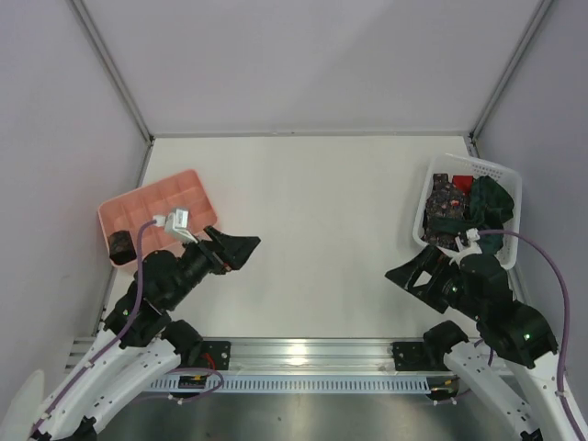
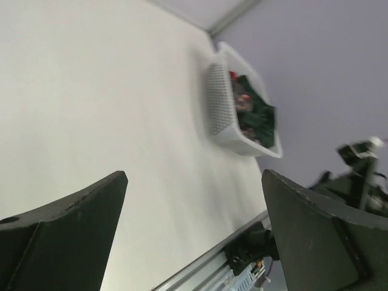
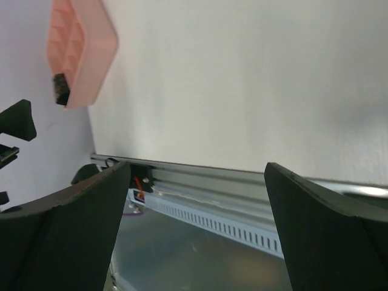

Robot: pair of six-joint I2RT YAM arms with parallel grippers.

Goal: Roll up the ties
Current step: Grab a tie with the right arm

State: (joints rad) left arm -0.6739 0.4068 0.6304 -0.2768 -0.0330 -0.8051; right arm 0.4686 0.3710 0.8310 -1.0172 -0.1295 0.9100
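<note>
Several ties lie bundled in a white lattice basket [image 1: 497,169] at the right: a dark green one [image 1: 488,198], a floral one [image 1: 446,197] and a red one [image 1: 462,182]. The left wrist view shows the same basket [image 2: 219,103] with the ties [image 2: 256,114] inside. A small dark rolled tie [image 1: 120,244] sits at the near corner of the pink tray [image 1: 170,193], also seen in the right wrist view as a dark coil [image 3: 60,89]. My left gripper [image 1: 246,250] hangs open and empty right of the tray. My right gripper [image 1: 402,280] is open and empty just near of the basket.
Purple-grey walls enclose the white table on three sides. An aluminium rail [image 1: 303,354] with the arm bases runs along the near edge. In the right wrist view the pink tray [image 3: 85,48] sits far left, beyond the rail [image 3: 230,182].
</note>
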